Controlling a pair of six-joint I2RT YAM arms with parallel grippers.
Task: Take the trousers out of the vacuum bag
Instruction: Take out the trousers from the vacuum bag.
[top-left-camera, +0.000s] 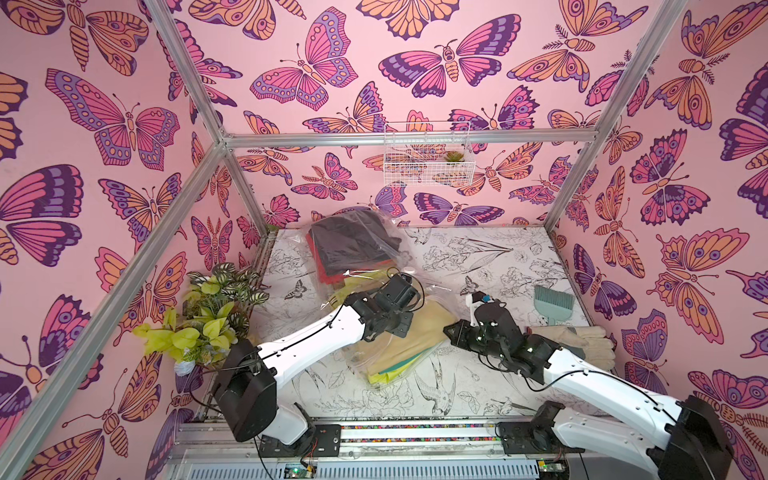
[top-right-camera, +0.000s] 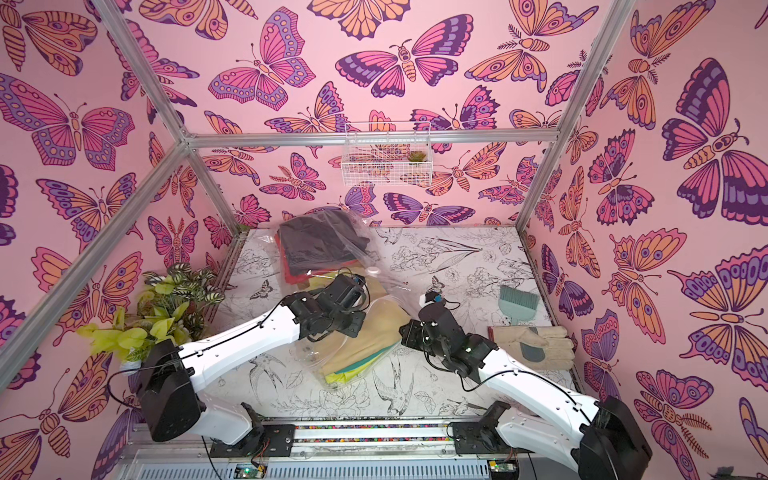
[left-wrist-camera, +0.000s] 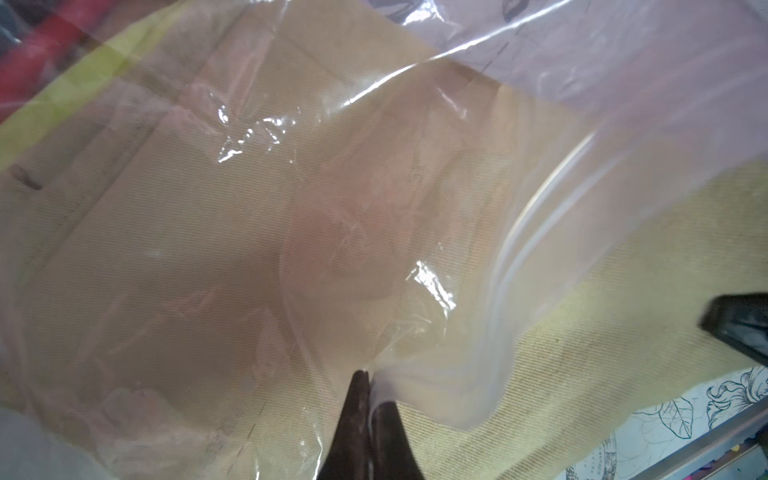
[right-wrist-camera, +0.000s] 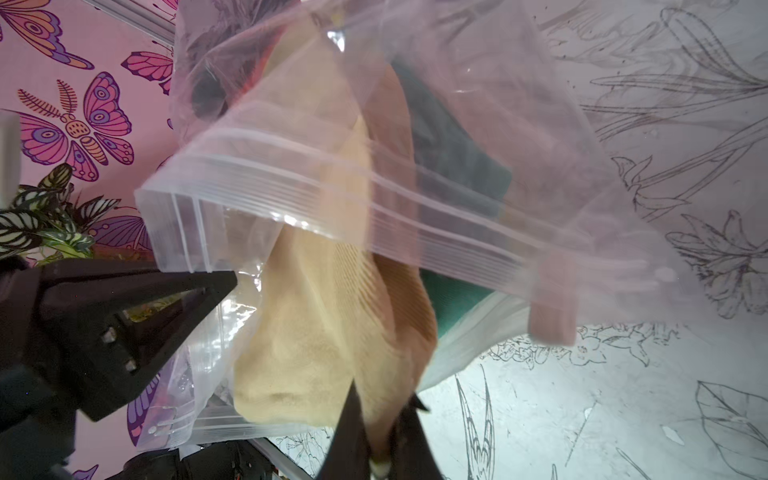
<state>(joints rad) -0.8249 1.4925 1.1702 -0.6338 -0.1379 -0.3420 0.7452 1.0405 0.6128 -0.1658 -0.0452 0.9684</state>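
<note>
top views: a large crinkly transparent plastic vacuum bag (top-left-camera: 401, 255) lies on the flower-printed bench (top-left-camera: 519, 257), running from the back left corner toward the front middle. the folded plain cloth trousers (top-left-camera: 432, 328) are inside it in two piles: black and red at the far end, tan, teal and yellow at the near end. both arms reach to the near pile. pale work gloves (top-left-camera: 582, 340) and a teal hand brush (top-left-camera: 552, 301) lie well apart to the side.

left wrist view: the left gripper (left-wrist-camera: 368, 380) has its tips pressed together, pinching a gathered fold of bag film above the tan cloth. no cloth is in this grip.

right wrist view: the bag's zip mouth (right-wrist-camera: 332, 187) is lifted open. the right gripper (right-wrist-camera: 376, 419) is pinched onto a tan and mustard fold that pokes out between the lips. the teal garment sits behind it, inside.

progress, judged: early. the bag is open and held, and the first garment is gripped at the mouth and partly out. no garment lies free on the bench, so every one has yet to be drawn clear, the far pile included.
</note>
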